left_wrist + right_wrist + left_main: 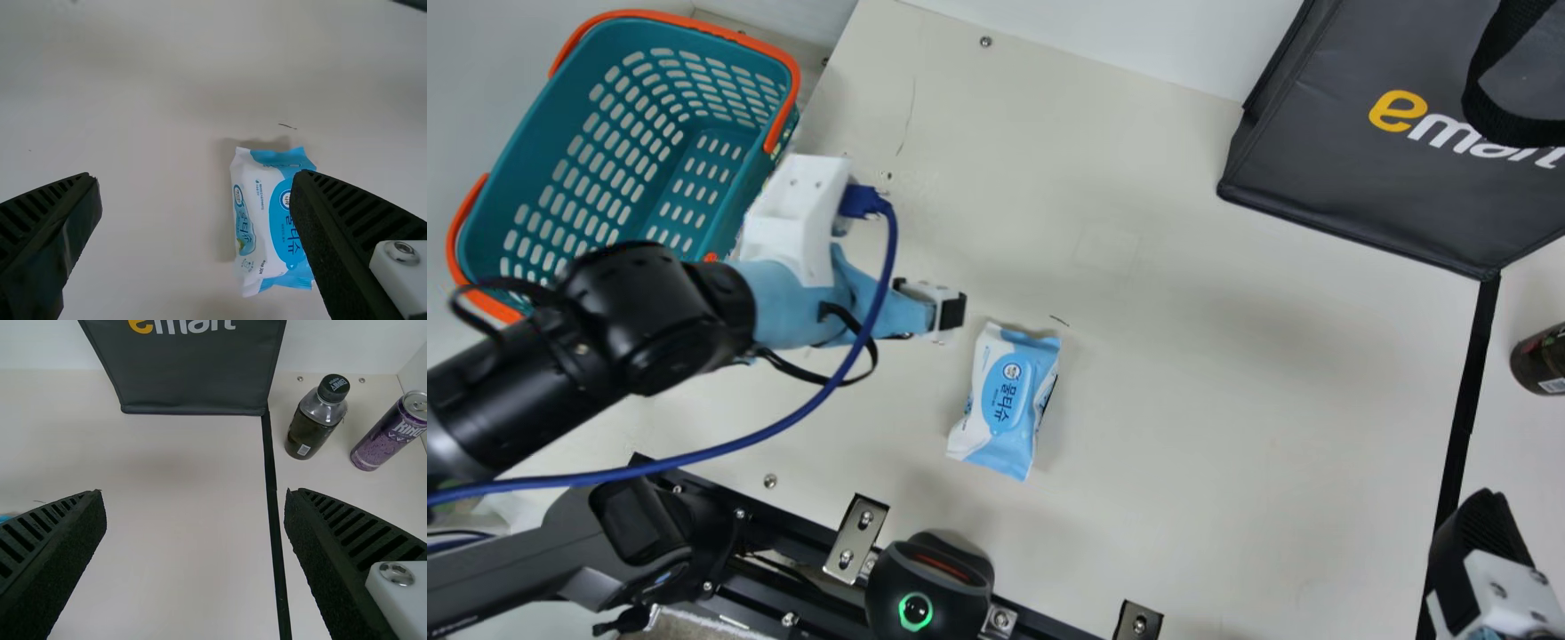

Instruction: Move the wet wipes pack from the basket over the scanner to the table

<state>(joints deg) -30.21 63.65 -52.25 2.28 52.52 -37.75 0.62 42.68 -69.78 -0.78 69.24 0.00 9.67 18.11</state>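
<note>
Blue-and-white wipes pack (1005,400): main view, five o'clock from nearer left jaws, wide; long axis roughly twelve-to-six; right jaws wide.

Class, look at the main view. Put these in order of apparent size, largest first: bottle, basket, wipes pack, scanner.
1. Basket
2. Wipes pack and scanner: too alike to rank
3. Bottle, cut off by the view's edge

In the main view, a plain white wall (1120,36) rises from twelve to one o'clock behind the smooth cream table (1183,427). A narrow black strip (1465,418) runs from three to four o'clock; a round metal screw head (985,41) sits at twelve. Soft shadows lie on the tabletop.
</note>
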